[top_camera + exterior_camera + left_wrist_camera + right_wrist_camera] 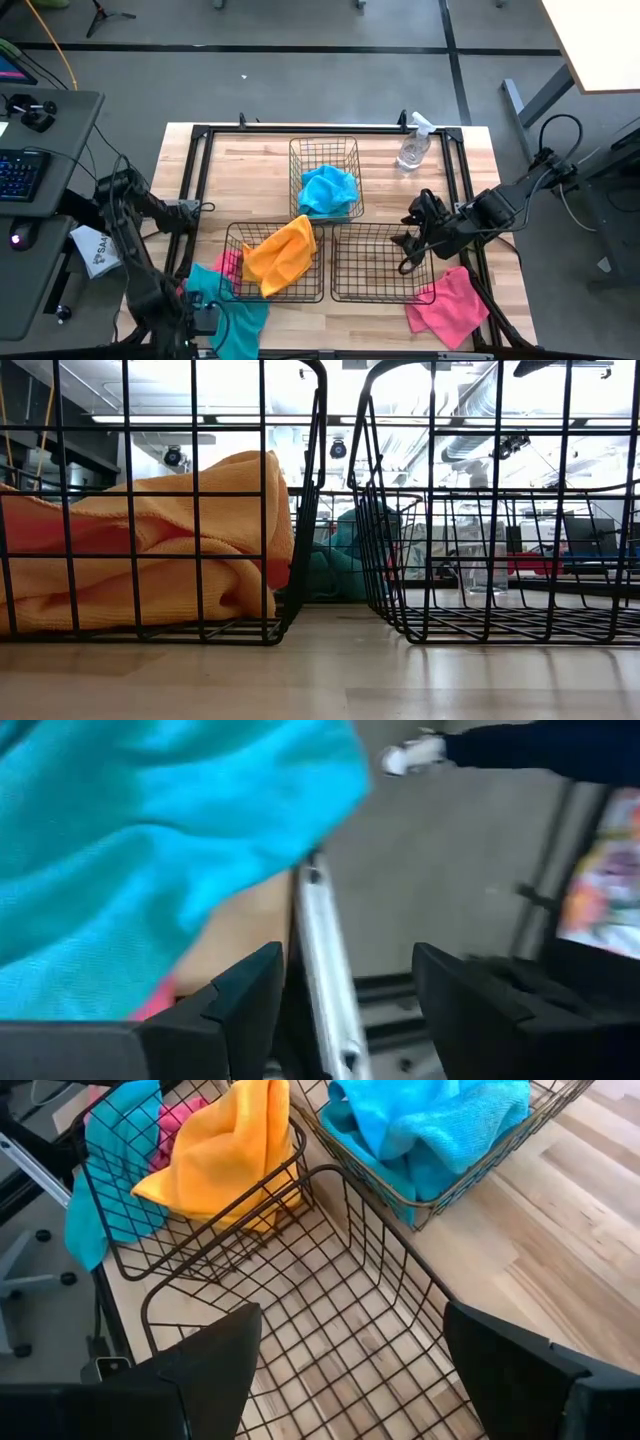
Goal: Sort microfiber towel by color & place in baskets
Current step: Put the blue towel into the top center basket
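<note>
The right claw hangs above the right-hand edge of the empty basket, its fingers spread wide with nothing between them. The left claw is moving above the surface's near left corner beside a teal towel, fingers likewise apart and holding nothing. An orange towel fills the left basket; a blue towel lies in the far basket. A pink towel lies on the surface just right of the empty basket. Another pink towel peeks out beside the left basket.
</note>
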Tool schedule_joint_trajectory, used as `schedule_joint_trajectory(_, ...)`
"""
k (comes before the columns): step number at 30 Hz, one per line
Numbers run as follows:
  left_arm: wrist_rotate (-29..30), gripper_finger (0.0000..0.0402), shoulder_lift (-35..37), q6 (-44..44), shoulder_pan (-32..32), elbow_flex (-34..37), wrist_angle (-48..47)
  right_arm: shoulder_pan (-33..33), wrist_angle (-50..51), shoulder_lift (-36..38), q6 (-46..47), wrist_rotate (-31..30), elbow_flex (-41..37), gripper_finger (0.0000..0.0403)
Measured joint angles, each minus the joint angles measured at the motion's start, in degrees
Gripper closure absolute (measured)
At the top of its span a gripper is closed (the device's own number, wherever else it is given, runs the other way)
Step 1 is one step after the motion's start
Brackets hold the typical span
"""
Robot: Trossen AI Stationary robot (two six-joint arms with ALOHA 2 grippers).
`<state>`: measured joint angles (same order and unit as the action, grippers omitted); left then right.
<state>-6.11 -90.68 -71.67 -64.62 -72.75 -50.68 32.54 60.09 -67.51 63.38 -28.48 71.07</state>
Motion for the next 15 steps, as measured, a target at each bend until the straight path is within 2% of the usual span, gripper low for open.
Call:
schedule_joint_trajectory(2,2.0,0.0190,-1.8,0.7,-1.3,0.0,-0.1,0.0,0.0,0.0,-0.4,0.0,0.0,0.0094)
schedule_joint_trajectory(6,2.4,0.0190,-5.2,6.5,-3.0,0.0,-0.7,0.0,0.1,0.0,-0.4,0.0,0.0,0.0094)
schedule_joint_trajectory(11,6.6,0.0190,-9.1,12.4,-2.6,0.0,-2.4,0.0,0.1,0.0,-0.4,0.0,0.0,0.0094)
schedule_joint_trajectory(15,7.1,0.0190,-11.8,16.9,-2.4,0.0,-2.2,0.0,0.2,0.0,-0.4,0.0,0.0,0.0094)
